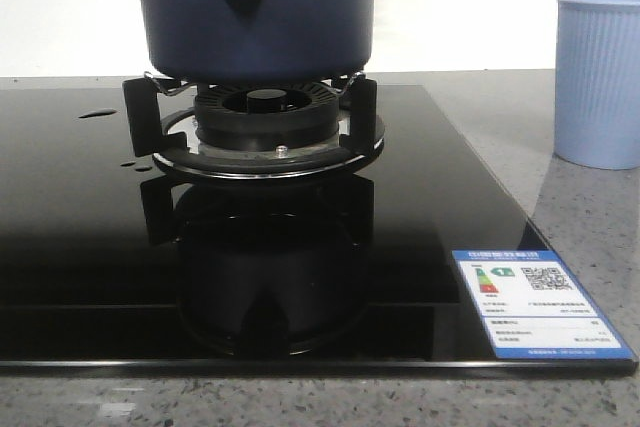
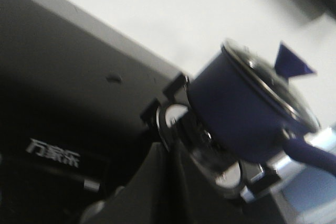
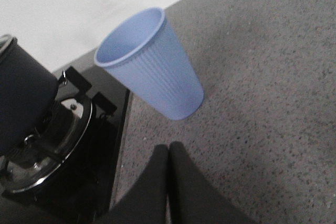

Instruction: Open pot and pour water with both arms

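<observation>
The dark navy pot stands on the burner, its handle mount with the dark hole facing the front camera. In the blurred left wrist view the pot carries a glass lid with a blue knob. My left gripper is shut and empty, a short way from the burner's rim. My right gripper is also shut and empty, over the grey counter just short of the pale blue ribbed cup; the pot shows beside it. Neither gripper appears in the front view.
The burner sits in a black glass cooktop with an energy label at its front right corner and some drops at the back left. The cup stands on the speckled counter right of the cooktop.
</observation>
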Available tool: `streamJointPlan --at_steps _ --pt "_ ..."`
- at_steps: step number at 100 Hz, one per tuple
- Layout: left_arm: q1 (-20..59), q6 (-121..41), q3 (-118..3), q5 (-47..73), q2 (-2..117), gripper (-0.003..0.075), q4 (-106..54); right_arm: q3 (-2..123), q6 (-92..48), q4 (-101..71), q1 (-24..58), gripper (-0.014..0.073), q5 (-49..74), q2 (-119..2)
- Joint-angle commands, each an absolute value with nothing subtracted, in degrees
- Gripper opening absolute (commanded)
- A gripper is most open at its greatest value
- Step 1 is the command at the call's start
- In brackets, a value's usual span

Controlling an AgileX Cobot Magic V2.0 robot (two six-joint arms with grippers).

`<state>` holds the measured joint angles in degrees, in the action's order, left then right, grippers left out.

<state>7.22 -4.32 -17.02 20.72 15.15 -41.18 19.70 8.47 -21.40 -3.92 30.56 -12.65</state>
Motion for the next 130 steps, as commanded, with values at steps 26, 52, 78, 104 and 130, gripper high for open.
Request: streamJointPlan --at_steps 26,52,78,104,130 --pt "15.63 -28.8 -39.54 38.02 39.95 -0.0018 -62.14 38.7 7.98 -26.36 -4.12 -0.0068 48.36 -27.31" --pt "15.85 -59.32 -52.76 50.77 53.09 -0.0018 -75.76 41.61 0.0 -29.2 -4.12 -0.0068 51.59 -28.56" --pt "15.85 -79.33 -59.0 50.4 59.67 0.0133 -75.7 41.61 -0.9 -29.07 -4.12 -0.0068 50.43 -28.56" --pt "15.85 -83.89 -59.12 39.3 60.28 0.0578 -75.56 41.61 -1.04 -28.69 -4.12 -0.0068 49.74 -28.56" --pt "15.85 -91.52 -61.16 38.26 64.64 0.0557 -81.74 41.61 -1.04 -28.69 -4.12 -0.0068 49.6 -28.56"
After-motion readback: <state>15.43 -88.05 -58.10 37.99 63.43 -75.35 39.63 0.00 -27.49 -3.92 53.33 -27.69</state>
